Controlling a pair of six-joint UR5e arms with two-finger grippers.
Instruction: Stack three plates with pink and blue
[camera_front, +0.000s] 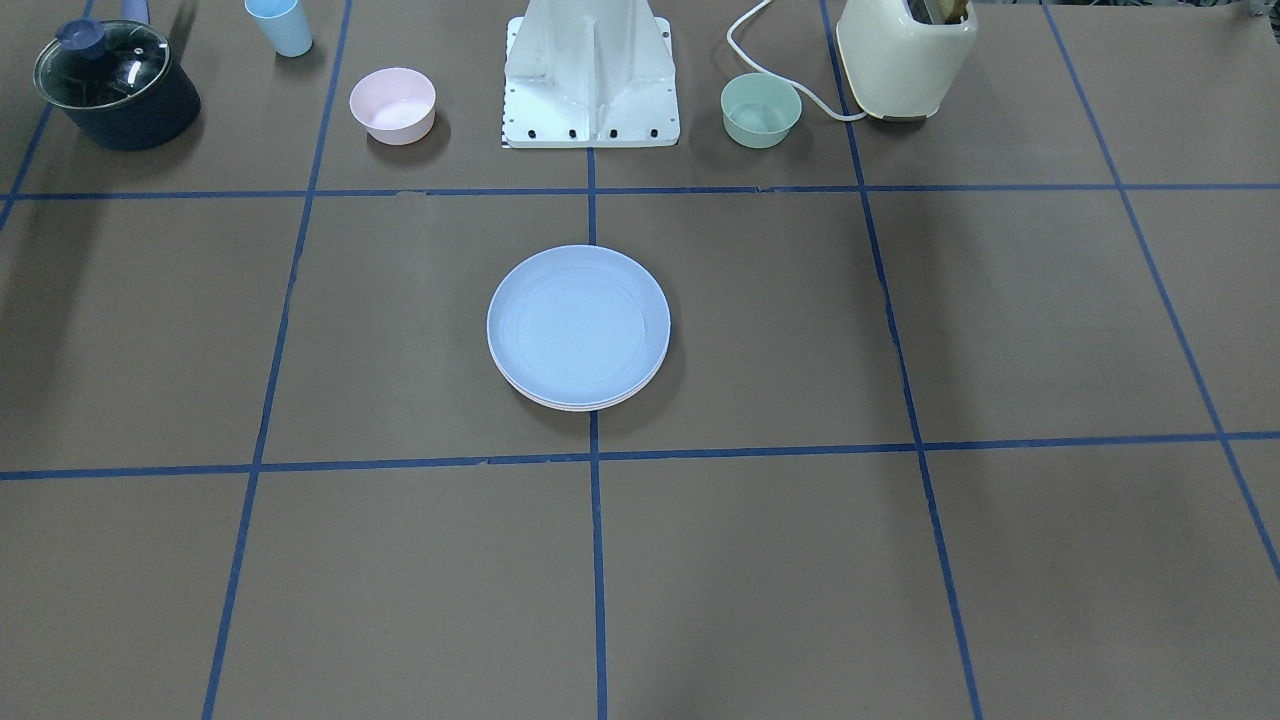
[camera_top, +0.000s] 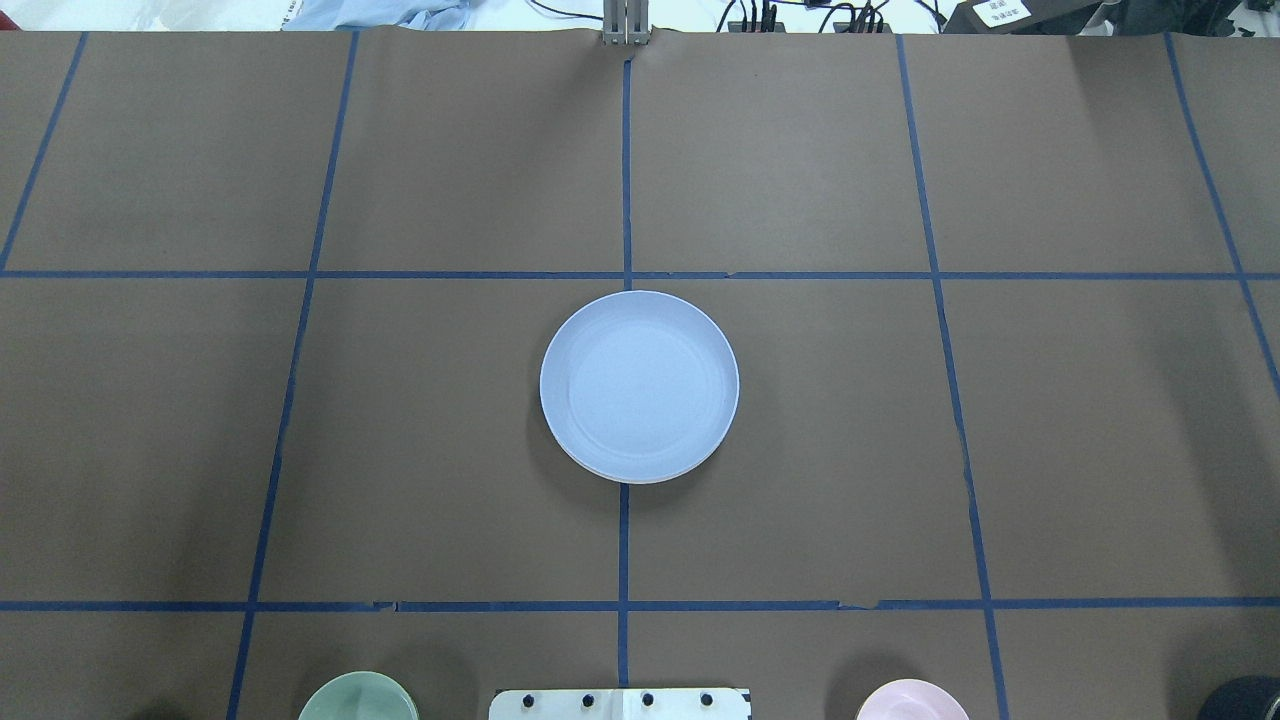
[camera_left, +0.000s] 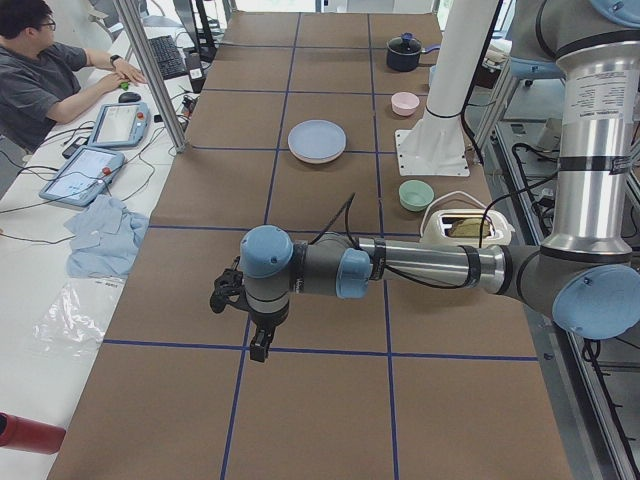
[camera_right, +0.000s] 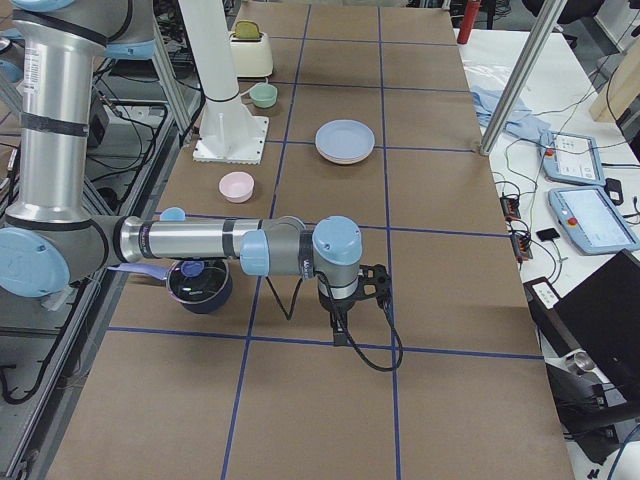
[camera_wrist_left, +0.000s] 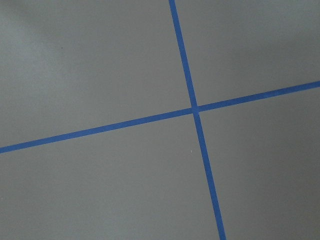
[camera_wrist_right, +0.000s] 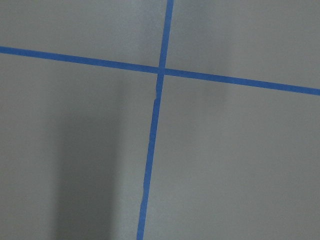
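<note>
While the plates (camera_front: 578, 325) sit stacked mid-frame, blue on top, left tool (camera_left: 260, 345) and right tool (camera_right: 340, 330) hang well away; both hold nothing; their opening I cannot tell. A stray sweep could scatter them.

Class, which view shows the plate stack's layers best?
Exterior front-facing: under the blue plate, the rims of lower plates peek out along the near edge. Overhead shows almost only the blue top; both side views show them small and distant; wrist views miss them.
</note>
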